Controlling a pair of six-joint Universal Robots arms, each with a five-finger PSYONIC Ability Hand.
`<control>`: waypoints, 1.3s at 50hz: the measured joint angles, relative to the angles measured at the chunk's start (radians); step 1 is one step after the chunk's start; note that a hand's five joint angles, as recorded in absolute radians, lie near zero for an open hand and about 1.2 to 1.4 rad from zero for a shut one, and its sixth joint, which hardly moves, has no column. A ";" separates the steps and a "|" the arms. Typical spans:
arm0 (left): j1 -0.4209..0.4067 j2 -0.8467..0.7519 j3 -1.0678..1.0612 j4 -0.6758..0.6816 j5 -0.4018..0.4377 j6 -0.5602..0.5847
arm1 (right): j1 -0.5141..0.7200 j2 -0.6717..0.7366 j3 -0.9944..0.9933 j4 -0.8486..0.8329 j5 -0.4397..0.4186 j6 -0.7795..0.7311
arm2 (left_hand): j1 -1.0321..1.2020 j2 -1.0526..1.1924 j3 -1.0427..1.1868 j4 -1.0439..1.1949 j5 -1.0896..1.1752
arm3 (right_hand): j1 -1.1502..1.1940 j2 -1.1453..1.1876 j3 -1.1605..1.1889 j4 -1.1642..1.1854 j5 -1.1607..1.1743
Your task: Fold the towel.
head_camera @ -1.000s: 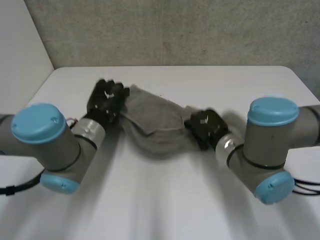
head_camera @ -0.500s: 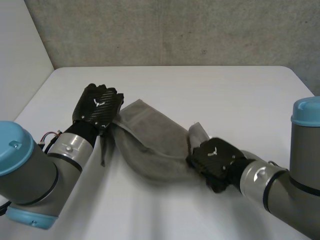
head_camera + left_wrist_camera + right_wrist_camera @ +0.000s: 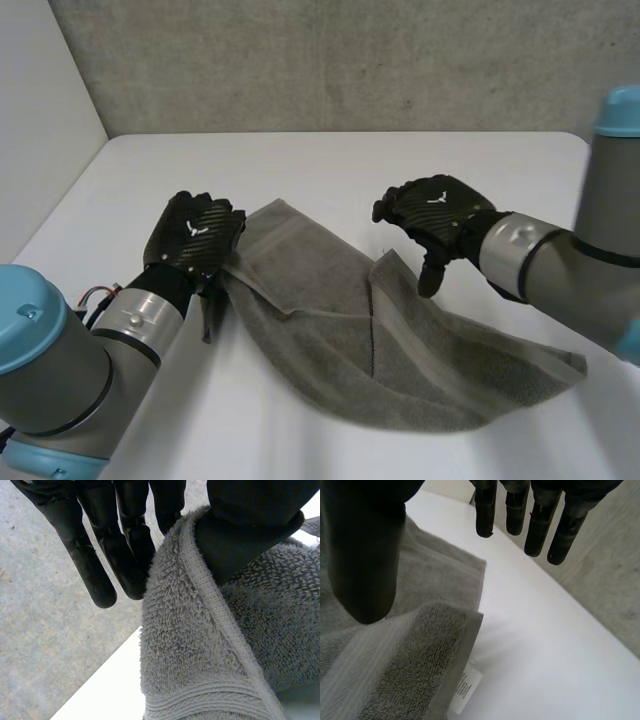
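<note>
A grey towel (image 3: 330, 320) lies loosely spread on the white table (image 3: 330, 165), one flap folded over its middle. My left hand (image 3: 195, 230) is at the towel's left corner. In the left wrist view, the left hand (image 3: 250, 530) pinches the towel's hemmed edge (image 3: 200, 645) between its thumb and fingers (image 3: 125, 555). My right hand (image 3: 440, 212) hovers over the towel's far edge, open and holding nothing. In the right wrist view the right hand (image 3: 365, 555) has straight fingers (image 3: 540, 525) above the towel (image 3: 410, 645), where a white label (image 3: 465, 687) sticks out.
A concrete wall (image 3: 350, 60) stands behind the table. The table's left edge (image 3: 70, 190) runs close to my left arm. Bare tabletop (image 3: 550, 655) stretches beyond the towel at the back and right.
My right hand has opened, let go of the towel and lifted. The towel now lies spread toward the front right. The left hand has kept its grip.
</note>
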State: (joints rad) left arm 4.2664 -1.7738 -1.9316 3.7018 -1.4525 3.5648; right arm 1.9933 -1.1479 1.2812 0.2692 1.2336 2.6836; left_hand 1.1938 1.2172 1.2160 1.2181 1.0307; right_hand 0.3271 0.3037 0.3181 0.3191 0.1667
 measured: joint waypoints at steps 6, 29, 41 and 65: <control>-0.001 0.015 -0.003 -0.001 0.000 0.000 | 0.005 0.176 -0.151 0.083 0.002 -0.004 | 0.000 0.000 0.000 0.000 0.000 | 0.002 0.000 0.000 0.000 0.001; 0.030 -0.060 0.178 0.098 -0.001 0.004 | 0.035 0.337 -0.534 0.021 0.103 -0.016 | 0.000 0.000 0.000 0.000 0.000 | 1.007 1.024 1.016 1.015 0.986; 0.111 -0.220 0.695 0.265 -0.036 -0.036 | -0.018 -0.038 -0.182 -0.874 0.262 0.143 | 0.000 0.000 0.000 0.000 0.000 | 1.007 1.024 1.016 1.016 0.986; 0.131 -0.345 0.325 0.108 0.028 -0.059 | -0.100 0.156 0.053 -0.397 0.060 -0.124 | 0.000 0.000 0.000 0.000 0.000 | 1.007 1.024 1.016 1.016 0.988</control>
State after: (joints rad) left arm 4.3970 -2.1186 -1.6070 3.8099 -1.4246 3.5060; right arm 1.8934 -0.9923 1.3341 -0.1279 1.2940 2.5591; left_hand 1.1938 1.2176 1.2163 1.2183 1.0307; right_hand 1.3341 1.3281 1.3340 1.3347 1.1548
